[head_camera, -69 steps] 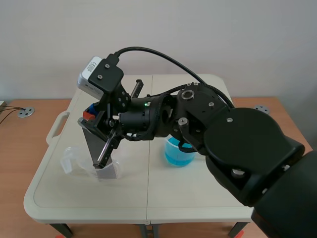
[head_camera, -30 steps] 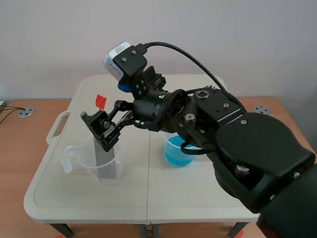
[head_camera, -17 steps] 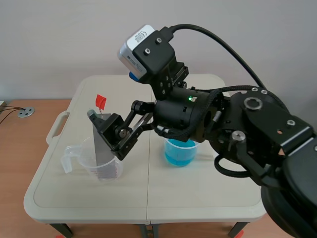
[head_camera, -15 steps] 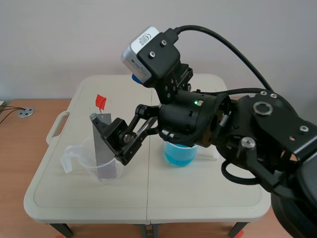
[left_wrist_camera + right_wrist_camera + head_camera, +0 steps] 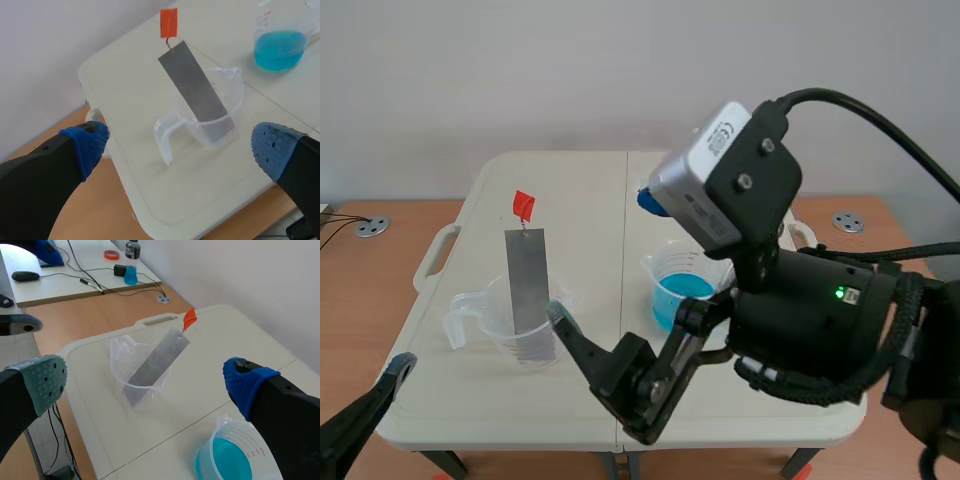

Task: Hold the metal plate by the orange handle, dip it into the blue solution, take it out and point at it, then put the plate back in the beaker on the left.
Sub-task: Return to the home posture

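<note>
The grey metal plate (image 5: 526, 280) leans in the clear beaker (image 5: 480, 318) on the left of the table, its orange handle (image 5: 523, 206) sticking up free. The beaker of blue solution (image 5: 682, 292) stands right of the middle. My right gripper (image 5: 612, 385) hangs open over the table's front, apart from both beakers. In the right wrist view the plate (image 5: 157, 362) and clear beaker (image 5: 120, 357) lie ahead of the wide-spread fingers (image 5: 45, 382). My left gripper (image 5: 180, 147) is open too, with the plate (image 5: 192, 85) ahead of it; one of its fingers (image 5: 370, 405) shows at the scene's lower left corner.
The white folding table (image 5: 740, 400) has a carry handle (image 5: 435, 255) on its left edge and a seam down the middle. A brown desk top surrounds it. A desk with cables and small items (image 5: 75, 275) stands beyond the table in the right wrist view.
The right arm has drawn back from the clear beaker to the table's front and risen a little, leaving the plate standing in the beaker. The left gripper's finger has come into view at the lower left.
</note>
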`<state>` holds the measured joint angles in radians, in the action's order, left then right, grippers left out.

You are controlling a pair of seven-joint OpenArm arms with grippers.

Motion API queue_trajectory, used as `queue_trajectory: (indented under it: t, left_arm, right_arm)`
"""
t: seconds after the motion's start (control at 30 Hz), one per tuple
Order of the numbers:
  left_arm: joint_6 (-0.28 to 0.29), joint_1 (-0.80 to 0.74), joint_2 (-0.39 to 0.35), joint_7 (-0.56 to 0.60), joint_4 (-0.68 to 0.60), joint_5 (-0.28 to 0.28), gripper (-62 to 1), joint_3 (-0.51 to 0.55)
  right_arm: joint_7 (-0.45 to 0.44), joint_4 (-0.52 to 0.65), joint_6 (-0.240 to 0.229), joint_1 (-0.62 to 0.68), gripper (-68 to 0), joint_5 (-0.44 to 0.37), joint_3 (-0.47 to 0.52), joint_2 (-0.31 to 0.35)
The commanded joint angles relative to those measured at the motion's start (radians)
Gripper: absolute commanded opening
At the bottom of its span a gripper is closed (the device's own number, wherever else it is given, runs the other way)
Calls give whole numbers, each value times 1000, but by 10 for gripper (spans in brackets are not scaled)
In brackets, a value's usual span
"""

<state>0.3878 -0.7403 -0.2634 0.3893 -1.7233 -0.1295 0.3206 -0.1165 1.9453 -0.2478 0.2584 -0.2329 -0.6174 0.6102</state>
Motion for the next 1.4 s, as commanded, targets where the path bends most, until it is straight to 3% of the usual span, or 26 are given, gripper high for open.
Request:
queue_trajectory:
  t: [0.0,0.2,0.33,0.6,0.8,1.17,1.3,1.37]
  left_arm:
    - [-4,17,-2,2,-11,17,8,-10]
    - [-30,80,-2,-78,-11,72,8,-67]
    - [-66,114,1,-104,-11,103,8,-101]
    - [-169,193,2,-154,-11,112,6,-182]
    - [-238,234,2,-190,-11,111,6,-243]
    - [-246,298,-6,-259,-11,111,6,-320]
    - [-249,311,-46,-256,-11,112,6,-362]
    - [-277,312,-74,-249,-11,118,6,-389]
  right_arm:
    - [-18,42,24,19,-22,-7,5,26]
    - [-30,117,50,148,-22,-7,69,83]
    - [-32,134,50,228,-23,17,123,79]
    - [-36,135,49,334,-23,74,257,11]
    - [-19,135,56,360,-23,72,287,-24]
    - [36,135,91,362,-23,69,294,-60]
    - [52,135,91,362,-23,69,294,-71]
    - [60,135,91,362,-23,68,294,-71]
